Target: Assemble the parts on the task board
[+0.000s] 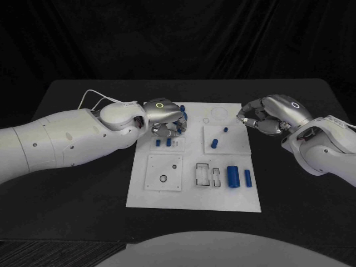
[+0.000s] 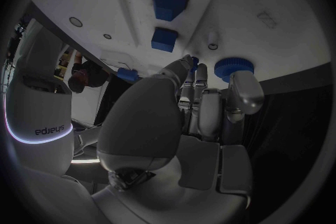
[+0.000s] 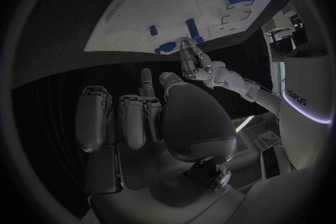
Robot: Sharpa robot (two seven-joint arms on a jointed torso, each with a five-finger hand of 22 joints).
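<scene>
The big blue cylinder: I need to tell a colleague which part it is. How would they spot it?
Find the white task board in the middle of the black table. Along its near edge, right of the rectangular slots, lies the big blue cylinder. It is the thickest blue part, with a thin blue pin on its right.

black table (image 1: 82, 183) across the middle of the frame, bare dark top on both sides. black curtain (image 1: 178, 39) behind, along the top. strip of dark patterned floor (image 1: 34, 253) at lower left.
</scene>
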